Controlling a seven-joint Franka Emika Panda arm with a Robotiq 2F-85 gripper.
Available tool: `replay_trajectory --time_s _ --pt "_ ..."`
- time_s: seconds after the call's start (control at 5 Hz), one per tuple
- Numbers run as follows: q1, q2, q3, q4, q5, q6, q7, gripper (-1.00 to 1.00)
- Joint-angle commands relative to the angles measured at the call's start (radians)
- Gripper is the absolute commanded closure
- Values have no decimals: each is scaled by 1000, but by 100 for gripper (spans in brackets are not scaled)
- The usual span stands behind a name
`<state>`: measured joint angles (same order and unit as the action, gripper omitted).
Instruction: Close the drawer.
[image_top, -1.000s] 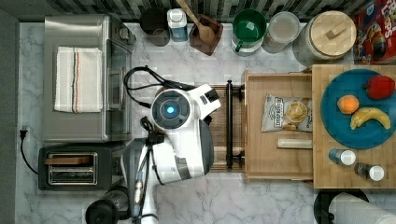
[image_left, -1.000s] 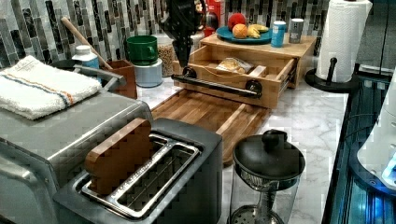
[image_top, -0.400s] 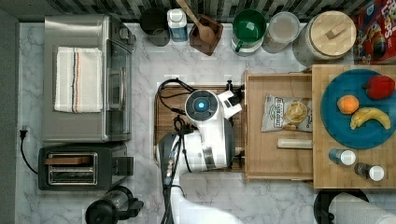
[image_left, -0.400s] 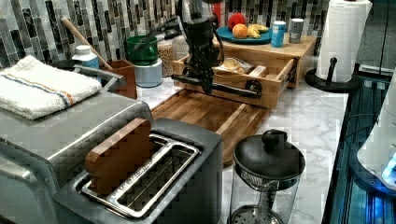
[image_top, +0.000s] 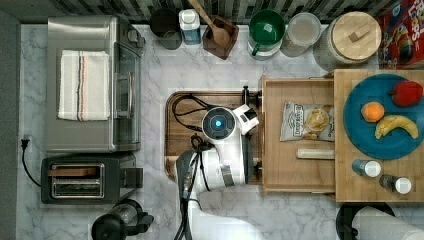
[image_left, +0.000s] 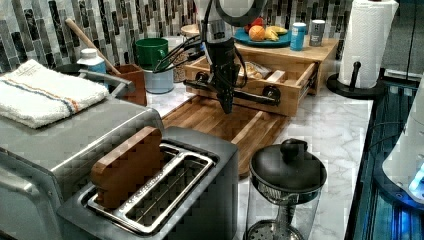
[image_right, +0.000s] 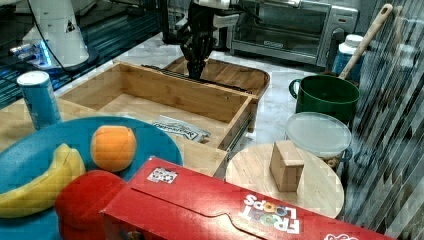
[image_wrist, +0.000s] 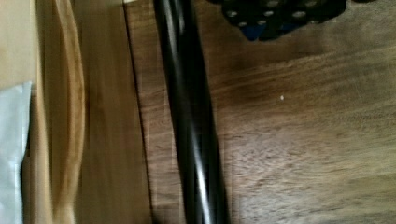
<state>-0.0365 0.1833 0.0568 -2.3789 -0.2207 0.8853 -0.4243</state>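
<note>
Hiding behind the arm, hand perhaps touching the open drawer handle.

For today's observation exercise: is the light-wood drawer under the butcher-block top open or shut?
Open. The light-wood drawer sticks out from under the butcher-block top, exposing a snack bag inside.

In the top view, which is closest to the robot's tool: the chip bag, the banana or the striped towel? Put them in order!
From the tool, going by the top view:
1. Chip bag, inside the drawer, to the top view's right.
2. Striped towel, on the oven, far left.
3. Banana, on the blue plate, far right.
</note>
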Motion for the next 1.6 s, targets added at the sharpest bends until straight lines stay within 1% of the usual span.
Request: replay_trajectory --time_s 0.2,0.4,0.6,0.8,1.2,1.4,1.6 --pt "-78 -42 -53 14 -103 53 -278 100" --pt "-116 -20 -88 43 -91 85 -392 100" --pt "-152 -2 -133 66 -59 124 -536 100" --pt "-203 22 -154 99 -29 130 -615 100" --pt "-263 24 -222 139 -20 120 -631 100" --pt "-286 19 -253 141 -10 155 -645 100" --pt "-325 44 -273 183 62 162 -762 100"
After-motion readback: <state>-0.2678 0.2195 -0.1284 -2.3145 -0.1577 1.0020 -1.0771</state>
